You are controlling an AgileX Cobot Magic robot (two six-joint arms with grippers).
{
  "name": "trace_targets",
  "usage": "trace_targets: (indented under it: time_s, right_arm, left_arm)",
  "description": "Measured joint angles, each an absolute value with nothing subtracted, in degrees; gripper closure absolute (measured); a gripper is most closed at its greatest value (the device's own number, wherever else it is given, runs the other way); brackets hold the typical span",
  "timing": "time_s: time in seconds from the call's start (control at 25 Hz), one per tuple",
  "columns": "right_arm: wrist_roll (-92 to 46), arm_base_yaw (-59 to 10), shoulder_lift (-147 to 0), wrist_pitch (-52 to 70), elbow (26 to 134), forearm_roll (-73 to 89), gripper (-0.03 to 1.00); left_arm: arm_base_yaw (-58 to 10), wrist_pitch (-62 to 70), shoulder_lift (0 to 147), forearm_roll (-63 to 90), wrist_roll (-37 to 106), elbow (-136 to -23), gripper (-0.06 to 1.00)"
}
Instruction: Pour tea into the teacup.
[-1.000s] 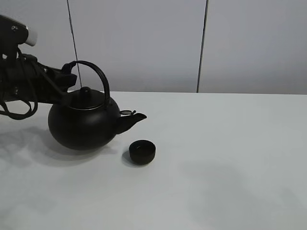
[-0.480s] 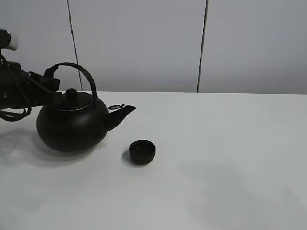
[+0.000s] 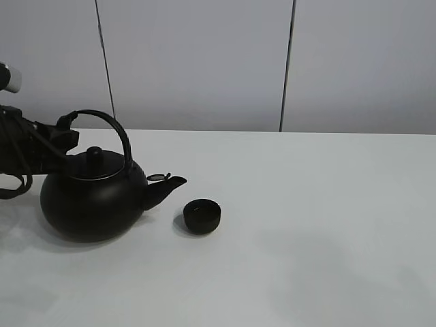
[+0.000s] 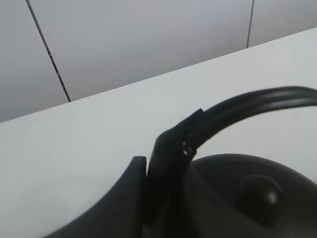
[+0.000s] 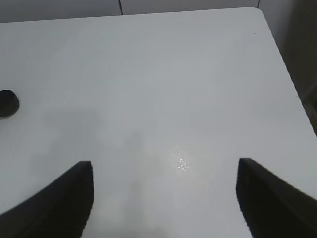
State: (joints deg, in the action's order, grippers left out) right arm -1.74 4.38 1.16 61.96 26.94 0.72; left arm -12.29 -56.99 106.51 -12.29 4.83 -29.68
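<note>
Exterior high view — kettle (image 3: 92, 204), teacup (image 3: 202, 215), seemingly no legible markings

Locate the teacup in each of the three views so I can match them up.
Exterior high: teacup on the table, left of centre, just right of the kettle spout.
Left wrist: not in view; only the kettle's handle and lid show.
Right wrist: teacup cut by the frame edge.
Shared landmark: the white table.

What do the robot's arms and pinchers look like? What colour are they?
Mostly black. The left arm is dark and boxy, with loose black cables looping along it and one white rounded cap near its top. The left gripper has smooth black fingers. The right gripper shows only two black, wedge-shaped fingertips with plain matte surfaces. I can't see any writing or stickers on them.
</note>
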Motion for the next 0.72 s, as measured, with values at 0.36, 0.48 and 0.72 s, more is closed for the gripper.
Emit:
trace_targets:
  time_s: [0.36,0.48,0.72]
  right_arm:
    - [-1.7,4.4,1.2,62.0,26.9,0.7,0.42]
    - [-1.7,4.4,1.2,62.0,26.9,0.7,0.42]
    - [-1.7,4.4,1.2,62.0,26.9,0.7,0.42]
  left_arm:
    - [-12.3,-58.5,106.5,-12.1,2.5,-27.3,0.82]
    - [-12.3,-59.2,106.3,-12.0,2.4,-26.5,0.82]
    - [-12.3,-59.6,106.3,-12.1,2.4,-26.2,0.82]
